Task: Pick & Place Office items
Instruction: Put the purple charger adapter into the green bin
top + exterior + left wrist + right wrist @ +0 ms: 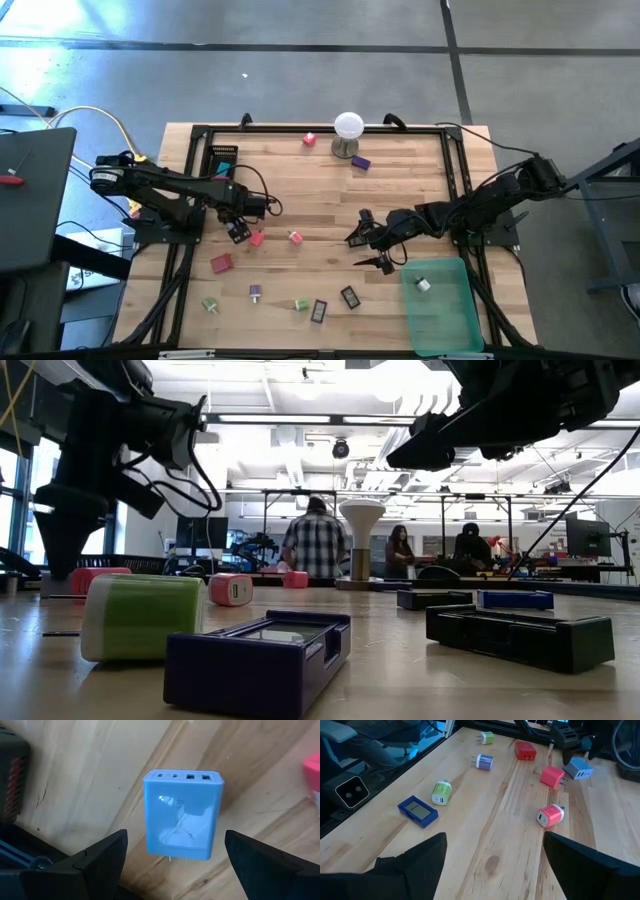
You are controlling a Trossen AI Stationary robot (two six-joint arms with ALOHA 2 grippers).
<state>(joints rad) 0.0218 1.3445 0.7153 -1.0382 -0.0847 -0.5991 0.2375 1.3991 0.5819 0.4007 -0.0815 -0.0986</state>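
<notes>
Left gripper [238, 231] over left-centre of pale wooden tabletop [320, 195], jaws open, straddling small light-blue plug-in charger block with ports on its end face [183, 814]; block lying flat on the wood between the dark fingers [97, 862], clear of both, not held

Right gripper [372, 248] right of centre, above the wood, jaws spread wide, nothing between them; translucent green plastic bin [445, 310] just beside it at the near right corner, one small white piece [423, 285] inside

Office items scattered across the near half: two rounded pink charger cubes [550, 815] [552, 776] near the blue block, red blocky charger [525, 751] nearer than them, green-and-white plug [440, 793], purple-and-white plug [483, 761], second green plug [487, 738], flat blue rectangular case with grey window [417, 810], flat black case [349, 297]

Far edge: white ball on metal stand [348, 134], pink piece [309, 140] to one side, purple piece [361, 161] to the other

Black slotted basket holding teal and red items [222, 160] near left arm base

People standing in room behind table [316, 544]
</notes>
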